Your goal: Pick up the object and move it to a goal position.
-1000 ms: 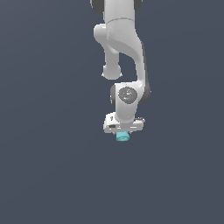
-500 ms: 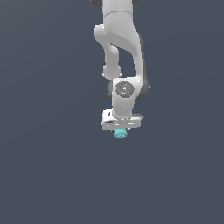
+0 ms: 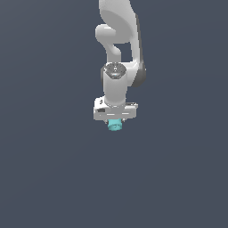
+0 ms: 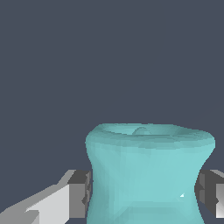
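Note:
The object (image 3: 115,125) is a small teal spool-shaped cylinder that pokes out just below the white hand of the arm in the exterior view. My gripper (image 3: 115,121) is shut on the object, its fingers mostly hidden behind the hand. In the wrist view the object (image 4: 148,173) fills the space between the two dark finger pads (image 4: 81,192), which press against its narrow waist on both sides. Its flared rim is tipped towards the camera. The object hangs in the air, clear of any surface.
Only a plain dark grey-blue background surrounds the arm (image 3: 119,53) in both views. No other objects, containers or edges show.
The arm has straightened and swung, so the hand with the teal object now sits slightly higher and more upright in the exterior view. The grip on the object is unchanged.

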`<state>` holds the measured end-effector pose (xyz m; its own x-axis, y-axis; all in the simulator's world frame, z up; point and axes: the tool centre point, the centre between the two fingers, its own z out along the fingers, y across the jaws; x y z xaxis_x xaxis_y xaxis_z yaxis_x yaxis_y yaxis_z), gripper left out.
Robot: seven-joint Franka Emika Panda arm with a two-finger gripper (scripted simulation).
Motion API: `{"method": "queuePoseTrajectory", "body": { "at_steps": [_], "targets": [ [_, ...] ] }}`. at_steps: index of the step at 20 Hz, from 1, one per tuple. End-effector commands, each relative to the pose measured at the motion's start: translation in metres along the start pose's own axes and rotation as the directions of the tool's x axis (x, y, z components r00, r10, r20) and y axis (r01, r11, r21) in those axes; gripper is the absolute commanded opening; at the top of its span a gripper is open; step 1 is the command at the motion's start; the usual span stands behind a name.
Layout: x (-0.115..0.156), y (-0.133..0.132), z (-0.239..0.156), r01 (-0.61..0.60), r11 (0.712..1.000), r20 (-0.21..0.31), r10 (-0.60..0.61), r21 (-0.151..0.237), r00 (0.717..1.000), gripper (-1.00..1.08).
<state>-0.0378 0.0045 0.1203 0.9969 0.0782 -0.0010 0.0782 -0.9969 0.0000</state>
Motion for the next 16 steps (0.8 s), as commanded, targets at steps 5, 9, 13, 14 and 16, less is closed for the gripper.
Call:
{"method": "queuePoseTrajectory", "body": {
  "at_steps": [5, 9, 13, 14, 16],
  "targets": [
    [-0.028, 0.035, -0.056, 0.000, 1.000, -0.001, 0.000, 0.001, 1.000, -1.00],
    [-0.045, 0.056, -0.091, 0.000, 1.000, -0.001, 0.000, 0.002, 1.000, -1.00],
    [-0.058, 0.074, -0.120, 0.000, 1.000, -0.001, 0.000, 0.002, 1.000, -1.00],
    [-0.061, 0.078, -0.126, 0.000, 1.000, -0.001, 0.000, 0.002, 1.000, -1.00],
    [-0.066, 0.085, -0.138, 0.000, 1.000, -0.001, 0.000, 0.002, 1.000, -1.00]
  ]
}}
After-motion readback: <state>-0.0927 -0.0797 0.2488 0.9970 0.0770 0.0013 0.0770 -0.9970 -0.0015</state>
